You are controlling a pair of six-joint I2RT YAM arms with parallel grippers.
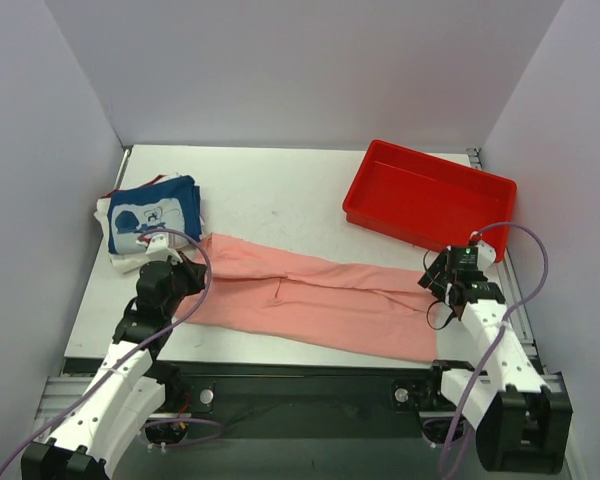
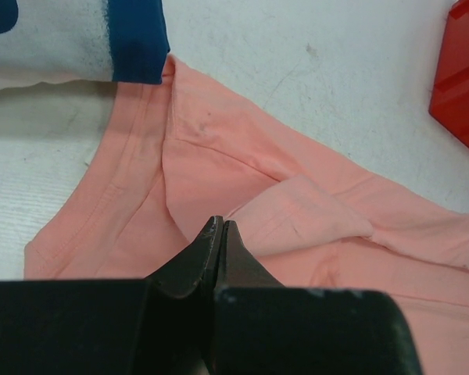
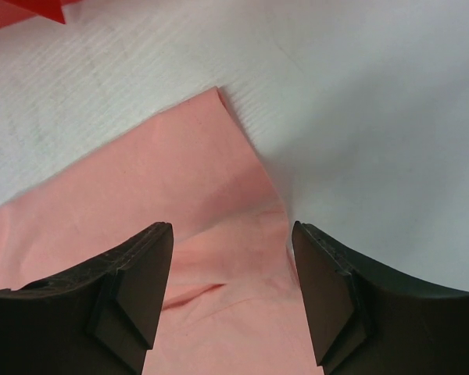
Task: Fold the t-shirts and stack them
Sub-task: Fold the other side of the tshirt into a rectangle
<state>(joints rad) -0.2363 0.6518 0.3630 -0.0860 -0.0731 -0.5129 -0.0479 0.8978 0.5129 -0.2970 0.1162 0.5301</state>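
Note:
A salmon-pink t-shirt (image 1: 310, 300) lies folded into a long band across the front of the table. My left gripper (image 1: 185, 275) is shut at its left end, with the tips (image 2: 220, 223) together just above the pink cloth (image 2: 297, 211) and nothing visible between them. At the band's right end my right gripper (image 1: 435, 285) stands open. Its fingers (image 3: 233, 230) straddle the shirt's corner (image 3: 141, 180), which lies loose below them. A navy blue t-shirt with white print (image 1: 150, 215) tops a folded pile at the back left, with white and red cloth edges under it.
A red plastic tray (image 1: 430, 195) sits at the back right, just beyond the right gripper; its corner shows in the left wrist view (image 2: 461, 78). The navy shirt's hem (image 2: 137, 39) touches the pink shirt's far left corner. White walls enclose the table.

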